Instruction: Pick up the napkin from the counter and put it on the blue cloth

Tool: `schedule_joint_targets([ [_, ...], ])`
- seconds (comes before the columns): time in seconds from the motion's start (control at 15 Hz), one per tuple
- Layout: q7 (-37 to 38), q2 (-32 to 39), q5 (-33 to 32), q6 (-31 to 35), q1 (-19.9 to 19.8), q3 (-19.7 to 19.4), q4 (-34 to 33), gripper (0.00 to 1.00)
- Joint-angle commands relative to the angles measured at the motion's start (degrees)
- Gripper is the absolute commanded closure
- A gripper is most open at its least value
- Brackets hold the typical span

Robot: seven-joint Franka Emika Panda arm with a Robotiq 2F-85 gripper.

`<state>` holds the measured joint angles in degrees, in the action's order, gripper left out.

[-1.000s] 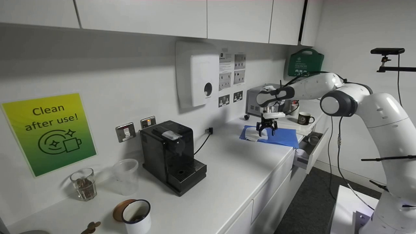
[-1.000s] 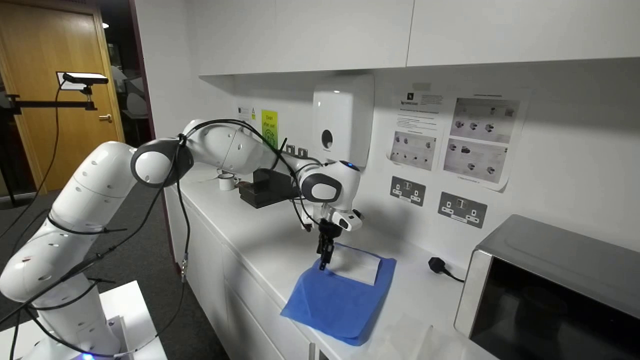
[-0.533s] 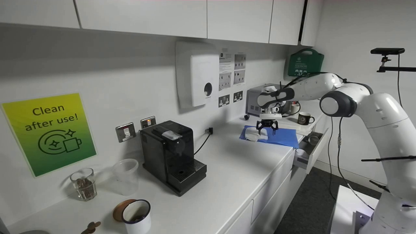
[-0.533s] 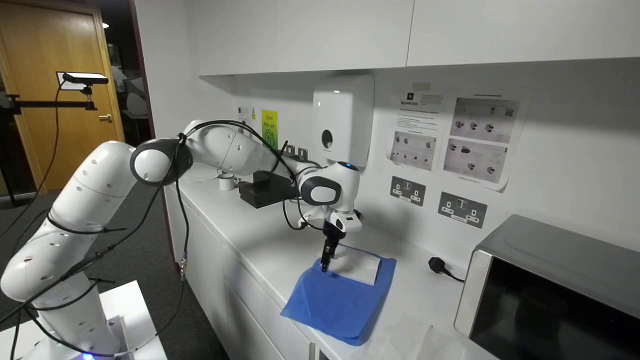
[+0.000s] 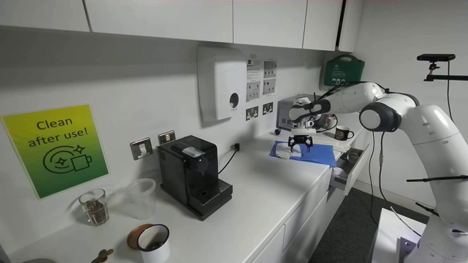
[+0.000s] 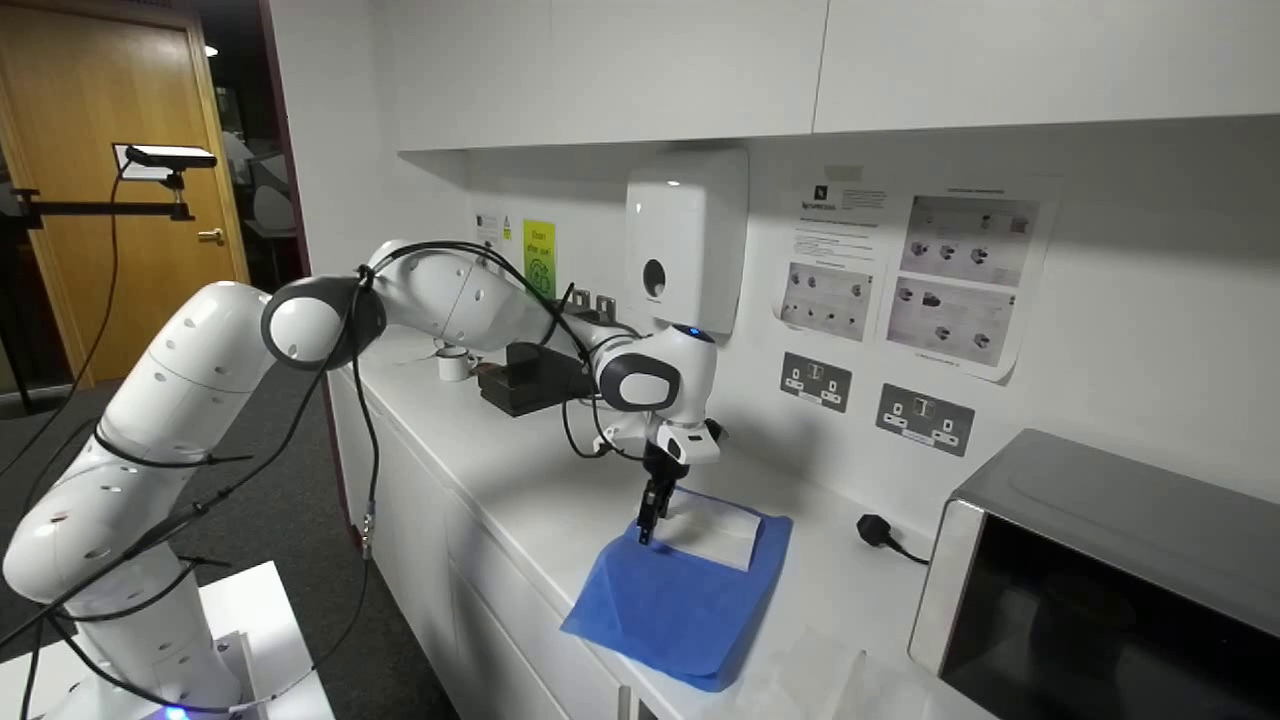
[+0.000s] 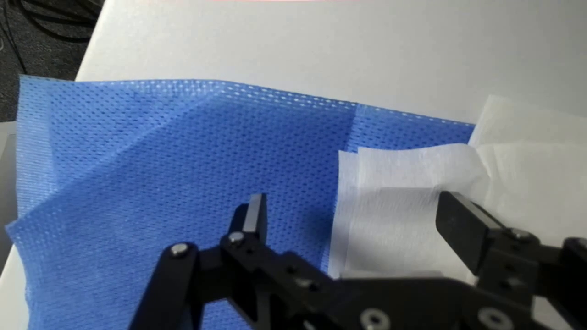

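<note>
Two fingers [image 7: 463, 224] stood wide apart, gripping nothing. Beneath one lay the napkin [image 7: 458, 169], beneath the other the blue cloth [image 7: 183, 174], so the gripper [image 7: 355, 213] straddled the paper's border. Whether that finger touched the paper could not be told. The spread suited letting go: there was no pinch to carry the paper up again.

The napkin rested mostly on the cloth, at one end, with a flap reaching past the cloth's edge over the counter [image 7: 298, 50]. It lay low and creased, with nothing but its own slight weight to keep it there, and on so flat a bed that seemed enough.

The cloth was spread flat on the counter, one corner jutting beyond the front edge, near the open drawer [image 5: 351, 168]. It lay between the coffee machine [image 5: 193, 175] and the microwave [image 6: 1090, 560], so neither crowded the gripper. In both exterior views the arm [image 6: 450, 290] reached across with the gripper pointing down, a sensible pose for setting down something limp without dragging it.

The placing looked all but done. What remained, probably, was to rise straight up; a sideways exit might snag the paper or pull the flap farther off the cloth.
</note>
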<state>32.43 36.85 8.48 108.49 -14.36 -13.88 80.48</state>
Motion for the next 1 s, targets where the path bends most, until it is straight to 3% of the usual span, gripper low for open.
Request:
schedule_joint_targets([
  [0.0, -0.1, 0.2, 0.1, -0.3, 0.0, -0.1, -0.4, 0.0],
  [0.47, 0.1, 0.1, 0.4, 0.8, 0.0, -0.1, 0.0, 0.0],
  [0.93, -0.9, -0.6, 5.7, 3.6, -3.1, 0.5, 1.6, 0.0],
])
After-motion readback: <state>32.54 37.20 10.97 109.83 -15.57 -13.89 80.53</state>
